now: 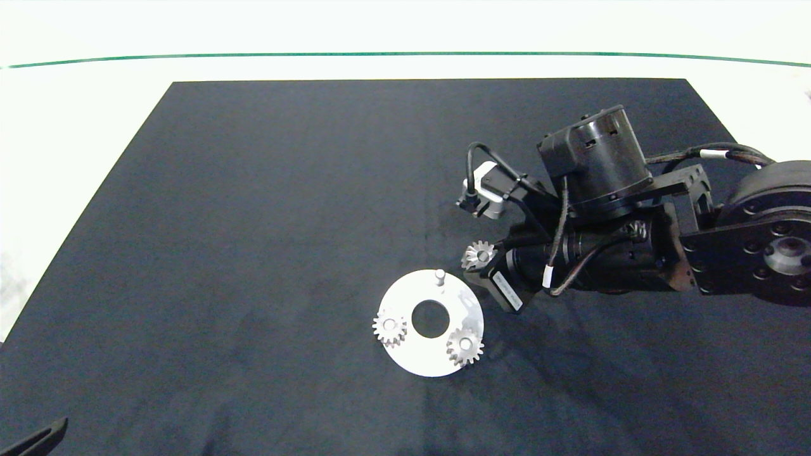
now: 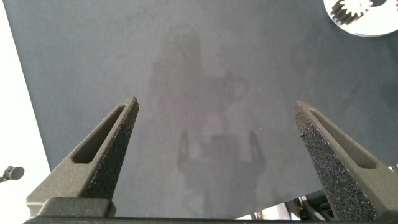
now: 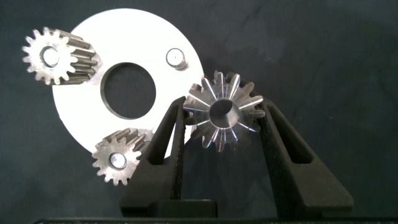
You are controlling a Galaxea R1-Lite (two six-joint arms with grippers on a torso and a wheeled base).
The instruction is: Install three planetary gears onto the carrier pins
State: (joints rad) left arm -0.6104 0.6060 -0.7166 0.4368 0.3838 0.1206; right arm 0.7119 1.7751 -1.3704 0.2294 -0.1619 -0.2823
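Silver-grey third gear (image 3: 224,112) is sitting clamped in the right pincer (image 3: 222,118), just beside the bare pin (image 3: 176,60); left pincer (image 2: 217,134) is gaping wide.

Silver-grey gears (image 3: 222,112) w/ shiny teeth on a plain white disc (image 3: 81,106). Dark, near-black mat (image 1: 253,221); grey grainy fingers (image 2: 339,155).

Black right arm (image 1: 608,209), looped cables, white label, grey screws.
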